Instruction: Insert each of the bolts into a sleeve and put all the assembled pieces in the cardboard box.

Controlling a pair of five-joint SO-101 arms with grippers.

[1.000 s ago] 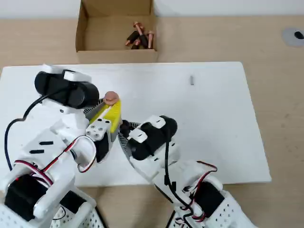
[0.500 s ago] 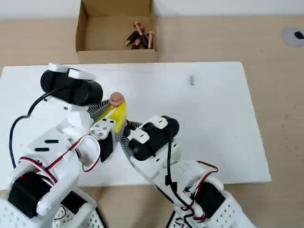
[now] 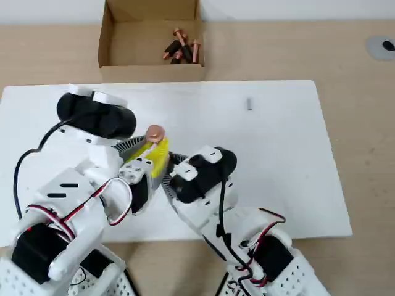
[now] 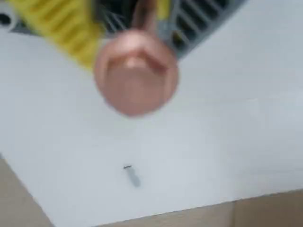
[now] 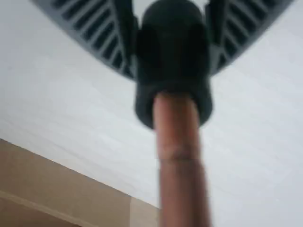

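White mat [image 3: 290, 172]: open room toward 3 o'clock, bar small grey piece [image 3: 249, 104] at 1. Left arm [image 3: 92, 117] & right arm [image 3: 200, 176] crowd 7; cardboard box [image 3: 106, 37] walls at 11.

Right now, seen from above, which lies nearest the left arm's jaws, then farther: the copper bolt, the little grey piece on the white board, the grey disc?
1. Copper bolt: gripped in those jaws, above the white board.
2. Little grey piece: on the board, to the right and farther back.
3. Grey disc: on the wooden table, far right corner.
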